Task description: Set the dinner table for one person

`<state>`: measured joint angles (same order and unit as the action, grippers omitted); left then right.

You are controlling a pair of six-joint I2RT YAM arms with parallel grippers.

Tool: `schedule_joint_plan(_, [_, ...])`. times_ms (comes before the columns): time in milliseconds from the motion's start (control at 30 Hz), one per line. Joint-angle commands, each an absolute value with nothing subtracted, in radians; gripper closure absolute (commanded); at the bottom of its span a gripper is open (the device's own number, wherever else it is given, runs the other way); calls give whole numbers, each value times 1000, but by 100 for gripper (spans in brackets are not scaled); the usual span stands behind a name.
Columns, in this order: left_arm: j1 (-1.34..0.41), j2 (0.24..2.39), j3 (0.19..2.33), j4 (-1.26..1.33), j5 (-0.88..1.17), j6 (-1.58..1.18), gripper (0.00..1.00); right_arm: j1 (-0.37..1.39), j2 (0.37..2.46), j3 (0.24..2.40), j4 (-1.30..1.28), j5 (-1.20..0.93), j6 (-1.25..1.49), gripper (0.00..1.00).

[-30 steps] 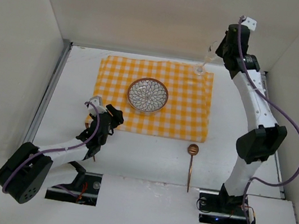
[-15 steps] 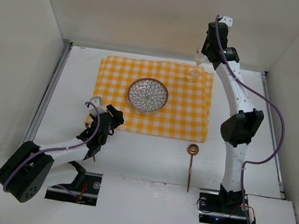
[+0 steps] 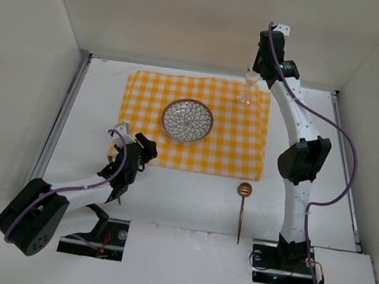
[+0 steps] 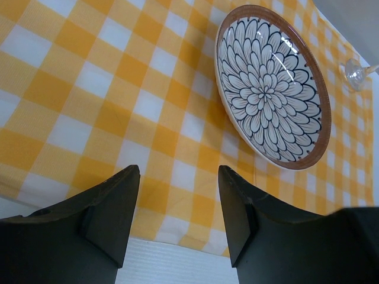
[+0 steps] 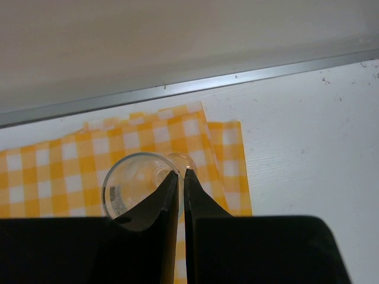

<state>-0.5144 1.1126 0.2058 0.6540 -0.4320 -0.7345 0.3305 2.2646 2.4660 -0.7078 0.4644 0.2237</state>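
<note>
My right gripper (image 3: 253, 76) (image 5: 181, 173) is shut on the rim of a clear stemmed glass (image 3: 245, 93) (image 5: 131, 188). The glass is held upright over the far right corner of the yellow-and-white checked cloth (image 3: 197, 118), with its foot low at the cloth. A flower-patterned plate (image 3: 187, 121) (image 4: 272, 89) lies in the middle of the cloth. A copper spoon (image 3: 242, 211) lies on the white dinner table (image 3: 187, 199) below the cloth's near right corner. My left gripper (image 3: 145, 151) (image 4: 177, 201) hangs open and holds nothing, over the cloth's near left edge.
White walls (image 3: 30, 52) close the table in on three sides. A metal strip (image 5: 237, 80) runs along the back wall just behind the glass. The cloth (image 5: 225, 171) ends a little to the right of the glass.
My right arm has swung left and lower, carrying the glass with it over the cloth's far right corner. The left arm has not moved.
</note>
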Motion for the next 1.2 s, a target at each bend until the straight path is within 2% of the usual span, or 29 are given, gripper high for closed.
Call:
schedule_joint_plan(0, [-505, 1112, 215, 693, -434, -742, 47, 341, 2270, 2526, -670, 468, 227, 91])
schedule_joint_plan(333, [-505, 1114, 216, 693, -434, -744, 47, 338, 2296, 2519, -680, 451, 242, 88])
schedule_joint_plan(467, [-505, 1117, 216, 693, -434, -744, 47, 329, 2295, 2516, -680, 449, 255, 79])
schedule_joint_plan(567, [-505, 1117, 216, 693, -434, -744, 47, 327, 2286, 2516, -673, 446, 258, 67])
schedule_joint_plan(767, [-505, 1124, 219, 695, -425, -745, 47, 323, 2243, 2511, -666, 427, 264, 59])
schedule_joint_plan(1167, [-505, 1134, 222, 696, -420, -749, 47, 295, 2189, 2497, -663, 385, 287, 54])
